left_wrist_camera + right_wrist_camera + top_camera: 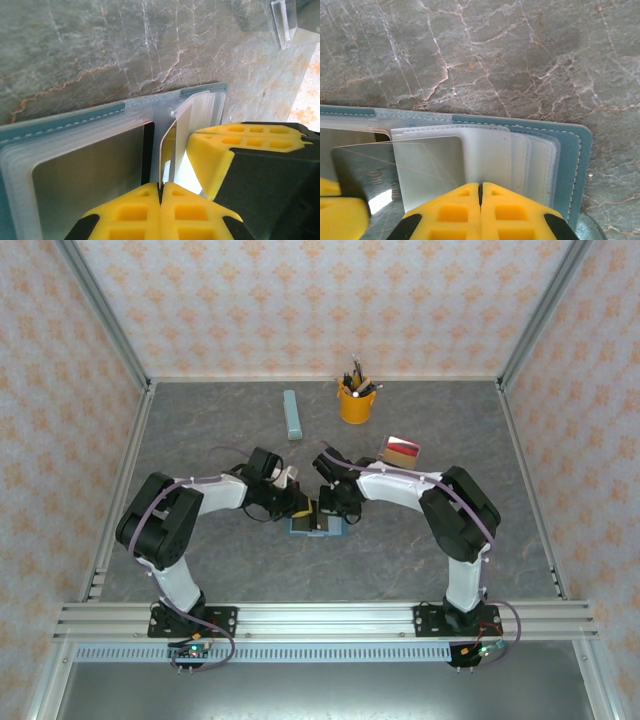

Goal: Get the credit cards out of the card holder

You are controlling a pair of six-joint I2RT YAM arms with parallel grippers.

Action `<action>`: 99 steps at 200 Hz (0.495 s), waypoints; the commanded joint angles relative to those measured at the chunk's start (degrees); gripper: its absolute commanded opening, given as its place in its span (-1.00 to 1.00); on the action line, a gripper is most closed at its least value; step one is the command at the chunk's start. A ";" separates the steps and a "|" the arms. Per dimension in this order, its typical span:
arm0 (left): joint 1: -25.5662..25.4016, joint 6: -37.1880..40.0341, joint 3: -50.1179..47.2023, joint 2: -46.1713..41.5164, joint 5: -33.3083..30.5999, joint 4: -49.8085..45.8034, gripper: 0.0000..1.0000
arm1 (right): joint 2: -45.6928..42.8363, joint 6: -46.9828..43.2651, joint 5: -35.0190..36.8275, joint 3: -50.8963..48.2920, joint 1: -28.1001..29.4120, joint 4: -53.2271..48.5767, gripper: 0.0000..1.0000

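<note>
The teal card holder [316,528] lies open on the grey table between both arms, its clear pocket pages fanned out [540,155]. My left gripper [303,506] is down at its left half. In the left wrist view its yellow fingers [161,186] are shut on the edge of a thin, round-cornered credit card [169,145] that stands up from the pockets. That grey, glossy card [380,170] sits partly out of its sleeve. My right gripper [327,512] is shut, its tips [480,186] resting on a white pocket page. Other credit cards [402,450], red and tan, lie on the table to the right.
A yellow pen cup [355,400] stands at the back centre and a long pale blue bar [292,415] lies to its left. Metal frame rails border the table on both sides. My two grippers are almost touching over the holder [75,120].
</note>
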 commanded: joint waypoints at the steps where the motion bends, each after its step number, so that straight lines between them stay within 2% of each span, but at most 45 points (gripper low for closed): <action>1: 0.89 2.52 0.88 -4.56 -5.54 -6.50 -1.00 | -0.44 0.47 1.98 -2.64 -0.48 -1.92 -0.89; 37: 2.40 4.41 1.25 -12.24 -11.55 -13.74 -1.00 | -4.70 0.21 0.69 -2.76 -0.66 0.99 -0.88; 58: 3.11 4.20 1.51 -16.96 -13.00 -15.28 -1.00 | -9.10 0.47 -1.35 -2.83 -0.66 4.88 -0.79; 73: 3.47 3.73 1.87 -20.05 -13.09 -15.56 -1.00 | -12.70 0.93 -2.42 -2.96 -0.81 7.78 -0.66; 99: 3.72 1.94 2.46 -24.65 -11.37 -13.78 -1.00 | -18.86 1.92 -4.77 -5.00 -1.81 13.08 -0.31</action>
